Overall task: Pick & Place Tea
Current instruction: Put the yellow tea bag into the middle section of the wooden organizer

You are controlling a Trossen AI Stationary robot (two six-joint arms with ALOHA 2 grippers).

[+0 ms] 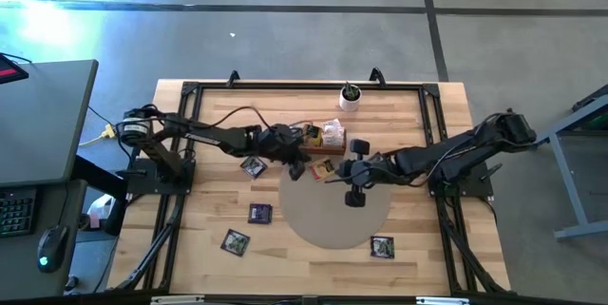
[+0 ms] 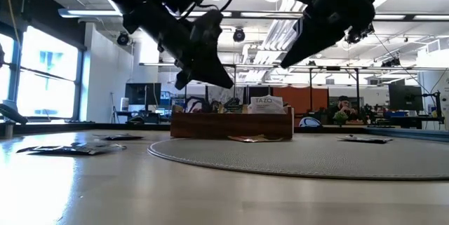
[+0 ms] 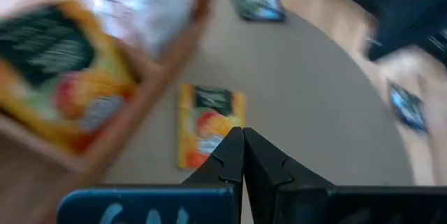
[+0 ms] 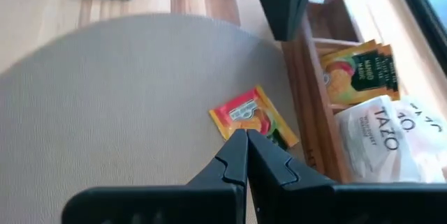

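Orange sachet (image 4: 253,121) lies flat on the grey round mat (image 1: 334,224), just beside the wooden tea box (image 1: 328,140), on the mat side of its wall; the same sachet shows in the left wrist view at (image 3: 207,123). Box already holds sachets, an orange-and-dark one (image 4: 360,74) and whitish ones (image 4: 391,137). Both pincers hang above this sachet: left pincer (image 3: 242,155) closed tight, holding nothing; right pincer (image 4: 246,155) closed tight too, empty. Main risk, as I judge it: both tips crowd the same spot next to the box, so the two arms could knock each other or the box wall if both go down. Second risk: neither pincer can take a flat sachet with its tips pressed together, it has to spread first; going down as it is would just push the sachet along the mat or under the box edge. Thin flat packet on a soft mat is hard to get under, so a slip or a miss looks likely. Other dark sachets lie farther from the box, one near its left end on the bench (image 1: 253,166), others well apart (image 1: 259,213), (image 1: 236,241), (image 1: 382,245).
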